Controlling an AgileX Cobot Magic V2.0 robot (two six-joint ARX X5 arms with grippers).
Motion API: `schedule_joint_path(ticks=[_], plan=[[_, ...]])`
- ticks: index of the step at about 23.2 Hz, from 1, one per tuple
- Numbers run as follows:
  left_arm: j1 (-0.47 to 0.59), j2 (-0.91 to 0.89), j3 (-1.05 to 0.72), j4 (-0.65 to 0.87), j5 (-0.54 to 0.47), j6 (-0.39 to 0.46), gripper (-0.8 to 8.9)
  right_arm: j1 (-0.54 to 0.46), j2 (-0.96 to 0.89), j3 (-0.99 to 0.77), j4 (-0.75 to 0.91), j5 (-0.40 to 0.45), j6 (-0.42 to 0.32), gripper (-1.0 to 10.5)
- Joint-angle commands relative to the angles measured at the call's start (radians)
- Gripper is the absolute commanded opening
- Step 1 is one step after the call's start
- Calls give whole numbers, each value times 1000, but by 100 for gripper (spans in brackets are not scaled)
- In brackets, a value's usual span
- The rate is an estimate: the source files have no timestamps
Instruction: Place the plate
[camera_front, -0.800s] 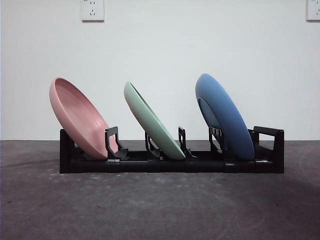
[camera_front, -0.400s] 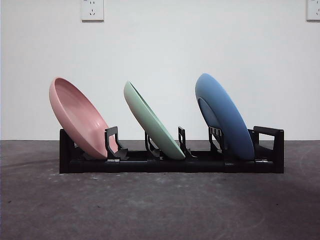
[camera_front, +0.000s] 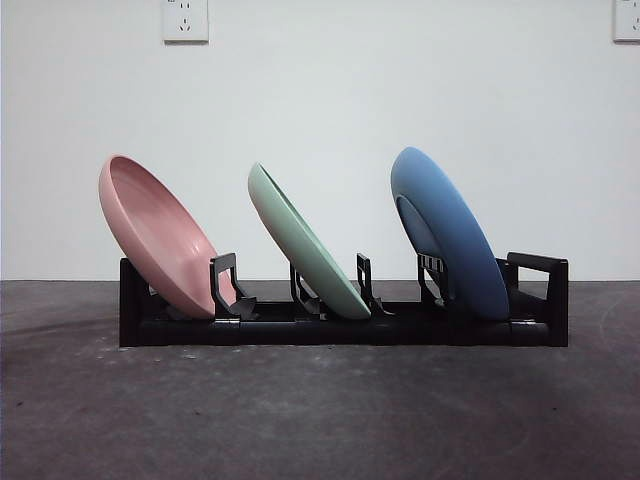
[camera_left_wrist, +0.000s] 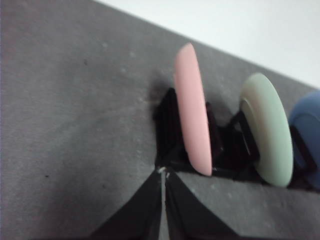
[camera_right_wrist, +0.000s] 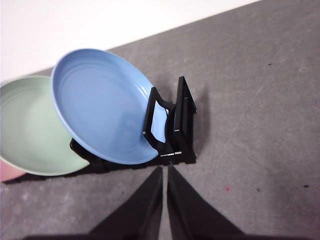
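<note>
On a dark grey table (camera_front: 320, 410) before a white wall (camera_front: 400, 90), a black slotted rack (camera_front: 340, 325) holds 3 tilted plates. Only the wrist views show the left gripper (camera_left_wrist: 163, 172) and right gripper (camera_right_wrist: 164, 169), jaws together, empty.

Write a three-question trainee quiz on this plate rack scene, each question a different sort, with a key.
1. True or false: the pink plate, green plate and blue plate all stand tilted in the black rack.
2. Which plate is in the middle? A pink, B green, C blue.
3. Fill in: the left gripper and right gripper each hold ____.

Key: 1 true; 2 B; 3 nothing, both sets of fingers are shut and empty.
</note>
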Motion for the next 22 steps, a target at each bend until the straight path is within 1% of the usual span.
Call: schedule_joint_path(ticks=[1,4,7,11,14,15,17,18,22], plan=[[-3,81,94,-61,26,82,12,13,87,98,-53,-15,-80,14],[-10,154,176,-138,27,117,12,33,188,202,-126,-26,-115,14],[-16,220,250,-216,27,150,12,61,291,306,-199,-27,-123,14],[-24,329,367,-362,27,222,12,133,486,489,-301,-27,-136,14],[-27,376,411,-396,27,237,21,197,595,587,-329,-27,-172,18],[-27,385,418,-396,27,237,75,217,625,613,-339,-27,-189,72],[-27,388,420,-397,27,237,297,250,680,661,-364,-24,-196,283],[-27,387,420,-399,27,237,322,264,700,680,-376,-24,-196,322],[-27,380,420,-427,27,230,320,315,748,752,-450,-23,-184,321]])
